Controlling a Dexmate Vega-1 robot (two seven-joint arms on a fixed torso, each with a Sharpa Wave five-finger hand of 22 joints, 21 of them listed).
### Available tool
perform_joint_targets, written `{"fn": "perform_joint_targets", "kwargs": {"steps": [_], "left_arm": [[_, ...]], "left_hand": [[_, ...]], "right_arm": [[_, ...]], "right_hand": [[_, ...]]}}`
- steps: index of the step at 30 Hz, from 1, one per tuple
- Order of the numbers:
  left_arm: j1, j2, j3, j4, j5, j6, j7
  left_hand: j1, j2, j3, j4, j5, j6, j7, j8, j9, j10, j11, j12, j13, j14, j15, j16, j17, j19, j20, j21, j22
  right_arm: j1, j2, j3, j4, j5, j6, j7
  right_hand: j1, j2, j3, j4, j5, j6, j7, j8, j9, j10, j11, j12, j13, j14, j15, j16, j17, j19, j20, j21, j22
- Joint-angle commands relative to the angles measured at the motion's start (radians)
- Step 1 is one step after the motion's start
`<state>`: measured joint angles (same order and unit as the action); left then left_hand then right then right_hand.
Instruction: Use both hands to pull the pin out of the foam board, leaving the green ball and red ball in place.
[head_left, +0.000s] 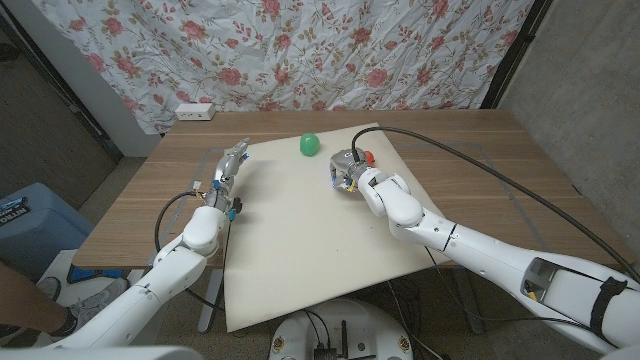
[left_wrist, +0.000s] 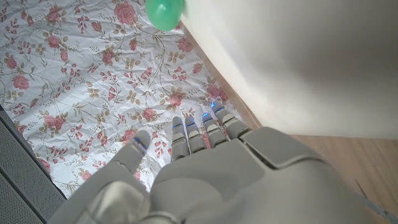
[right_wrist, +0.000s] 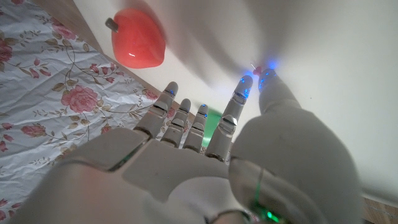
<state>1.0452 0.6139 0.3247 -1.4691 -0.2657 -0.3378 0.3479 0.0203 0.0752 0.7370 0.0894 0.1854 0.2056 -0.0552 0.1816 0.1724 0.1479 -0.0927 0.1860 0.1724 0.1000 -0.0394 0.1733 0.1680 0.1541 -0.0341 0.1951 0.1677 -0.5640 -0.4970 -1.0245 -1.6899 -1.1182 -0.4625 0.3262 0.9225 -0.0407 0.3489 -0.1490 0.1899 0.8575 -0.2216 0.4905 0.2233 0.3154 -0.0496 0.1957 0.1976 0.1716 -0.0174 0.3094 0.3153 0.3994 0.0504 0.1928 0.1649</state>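
- We see the white foam board (head_left: 310, 235) lying on the wooden worktop (head_left: 480, 140), with the green ball (head_left: 310, 144) near its far edge and the red ball (head_left: 369, 157) a little to the right of it.
- Our left robot hand (head_left: 229, 167) sits at the board's left edge, fingers stretched out and apart, grasping nothing that we can see; in the left wrist view they reach along the board's edge toward the green ball.
- Our right robot hand (head_left: 346, 172) is on the board just beside the red ball. In the right wrist view its thumb and one fingertip (right_wrist: 244, 84) meet over a tiny glint; we cannot tell whether this is the pin, or whether anything is grasped.
- A floral cloth (head_left: 300, 50) hangs behind the worktop.
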Motion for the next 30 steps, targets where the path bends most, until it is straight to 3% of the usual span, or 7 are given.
{"fn": "perform_joint_targets", "kwargs": {"steps": [1, 14, 23, 30], "left_arm": [[-0.031, -0.006, 0.014, 0.028, -0.003, -0.006, -0.017], [-0.057, -0.014, 0.025, 0.054, -0.01, -0.006, -0.026], [-0.07, -0.02, 0.031, 0.073, -0.012, -0.013, -0.028], [-0.083, -0.025, 0.033, 0.092, -0.019, -0.027, -0.037]], "left_hand": [[0.004, 0.075, 0.008, -0.002, 0.003, -0.003, 0.004, 0.0, 0.002, 0.006, 0.004, 0.003, 0.002, -0.001, -0.04, 0.001, 0.0, 0.002, -0.071, -0.003, 0.002], [0.004, 0.076, 0.01, -0.002, 0.003, -0.002, 0.002, 0.0, 0.002, 0.006, 0.003, 0.004, 0.002, -0.002, -0.04, 0.001, 0.0, 0.003, -0.071, -0.004, 0.002], [0.004, 0.077, 0.012, -0.003, 0.003, -0.001, 0.002, 0.0, 0.002, 0.005, 0.004, 0.003, 0.002, -0.001, -0.039, 0.001, 0.0, 0.003, -0.071, -0.004, 0.002], [0.004, 0.077, 0.013, -0.003, 0.003, -0.003, 0.002, 0.0, 0.002, 0.006, 0.003, 0.003, 0.002, -0.003, -0.039, 0.001, 0.0, 0.002, -0.071, -0.004, 0.002]], "right_arm": [[0.004, -0.001, 0.006, -0.008, 0.042, -0.013, -0.002], [0.011, -0.012, 0.02, -0.023, 0.1, -0.018, 0.0], [0.021, -0.02, 0.025, -0.027, 0.139, -0.01, 0.003], [0.027, -0.033, 0.035, -0.03, 0.182, 0.014, -0.003]], "right_hand": [[-0.02, -0.011, -0.01, 0.005, 0.013, -0.04, 0.002, -0.021, 0.0, -0.026, 0.003, -0.008, 0.004, -0.008, 0.014, -0.01, 0.002, -0.011, 0.001, -0.005, 0.006], [-0.095, -0.053, -0.046, 0.022, 0.036, -0.149, 0.029, -0.072, -0.007, -0.091, 0.024, -0.011, 0.006, -0.046, 0.05, -0.035, 0.002, -0.039, 0.022, -0.007, 0.007], [-0.131, -0.062, -0.06, 0.032, 0.049, -0.202, 0.043, -0.098, -0.01, -0.116, 0.038, -0.011, 0.006, -0.061, 0.065, -0.044, 0.003, -0.053, 0.032, -0.008, 0.007], [-0.187, -0.072, -0.082, 0.048, 0.069, -0.272, 0.062, -0.139, -0.02, -0.147, 0.056, -0.01, 0.007, -0.083, 0.084, -0.056, 0.004, -0.077, 0.044, -0.01, 0.007]]}}
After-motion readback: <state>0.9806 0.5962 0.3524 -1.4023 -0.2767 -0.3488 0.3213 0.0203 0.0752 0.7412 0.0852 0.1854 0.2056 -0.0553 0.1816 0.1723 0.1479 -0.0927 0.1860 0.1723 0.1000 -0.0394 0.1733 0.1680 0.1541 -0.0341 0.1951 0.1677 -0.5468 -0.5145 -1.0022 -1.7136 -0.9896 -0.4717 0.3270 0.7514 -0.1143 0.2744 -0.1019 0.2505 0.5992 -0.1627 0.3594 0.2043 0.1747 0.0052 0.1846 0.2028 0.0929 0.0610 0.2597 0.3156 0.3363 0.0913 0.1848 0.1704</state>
